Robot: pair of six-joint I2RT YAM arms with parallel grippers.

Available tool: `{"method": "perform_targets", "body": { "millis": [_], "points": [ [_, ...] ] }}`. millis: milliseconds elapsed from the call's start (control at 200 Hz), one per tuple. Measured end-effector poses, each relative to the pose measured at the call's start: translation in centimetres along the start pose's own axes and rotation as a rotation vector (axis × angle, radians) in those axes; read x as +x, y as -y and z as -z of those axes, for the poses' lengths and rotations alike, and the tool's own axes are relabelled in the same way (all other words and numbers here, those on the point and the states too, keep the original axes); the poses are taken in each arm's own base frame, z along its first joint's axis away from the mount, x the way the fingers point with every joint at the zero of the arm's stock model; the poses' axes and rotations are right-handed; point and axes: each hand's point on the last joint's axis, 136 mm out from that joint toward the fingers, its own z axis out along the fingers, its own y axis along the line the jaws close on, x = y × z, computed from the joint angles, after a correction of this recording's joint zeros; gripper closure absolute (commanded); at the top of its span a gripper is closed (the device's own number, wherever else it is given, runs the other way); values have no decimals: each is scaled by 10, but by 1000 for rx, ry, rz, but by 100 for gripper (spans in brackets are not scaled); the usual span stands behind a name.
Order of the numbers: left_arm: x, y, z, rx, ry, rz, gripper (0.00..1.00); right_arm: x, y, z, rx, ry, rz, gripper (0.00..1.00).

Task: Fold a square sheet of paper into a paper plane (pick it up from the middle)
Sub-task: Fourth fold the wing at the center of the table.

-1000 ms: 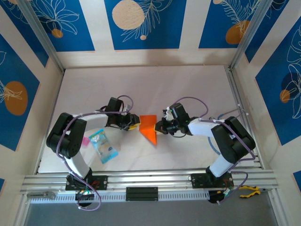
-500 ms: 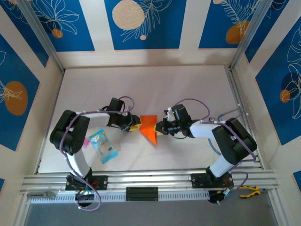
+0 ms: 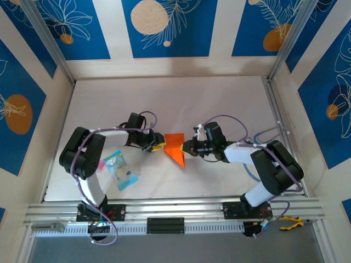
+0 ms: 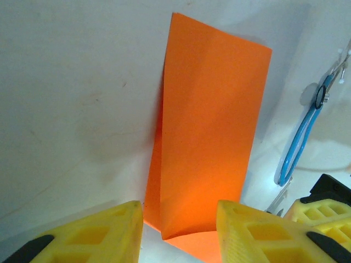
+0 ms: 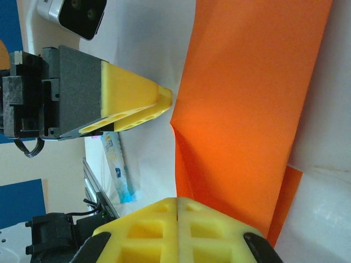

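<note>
Top external view shows the square sheet of paper (image 3: pixel 175 147), already folded to a narrower orange shape with a point toward the near side. It lies near the middle of the white worktop (image 3: pixel 164 104), between the two arms. The left tool (image 3: pixel 159 146) is at the left edge of the sheet and the right tool (image 3: pixel 189 147) at its right edge, so the two tools face each other across the paper. In the left wrist view the yellow fingers (image 4: pixel 93 235) of the left tool stand clearly apart. The near end of the folded sheet lies in the gap between them, and neither finger presses on it, so this tool is partly open and holds nothing. The left side of the paper is lifted a little from the worktop and throws a shadow under it. In the right wrist view the fingers (image 5: pixel 142 230) of the right tool are pressed together with no gap. A raised orange edge runs straight into their seam, so the sheet seems to be pinched there. A small blue and clear packet (image 3: pixel 120 169) lies on the worktop beside the left arm, well apart from the paper.
</note>
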Motion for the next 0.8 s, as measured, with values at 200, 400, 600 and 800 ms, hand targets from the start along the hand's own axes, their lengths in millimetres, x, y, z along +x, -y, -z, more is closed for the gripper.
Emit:
{"method": "perform_targets", "body": {
  "millis": [200,400,600,800],
  "points": [
    [-1,-1,-4,3,-6,5,61,-1,-2,1,-9,7,6,98],
    [0,-1,-9,3,-19,12,65,2,0,2,-10,3,-2,98],
    [-3,5,-10,21,-11,9,69,0,-1,2,-15,9,2,98],
    [-4,7,-12,30,-15,11,74,-1,-2,3,-19,12,3,98]
  ]
}}
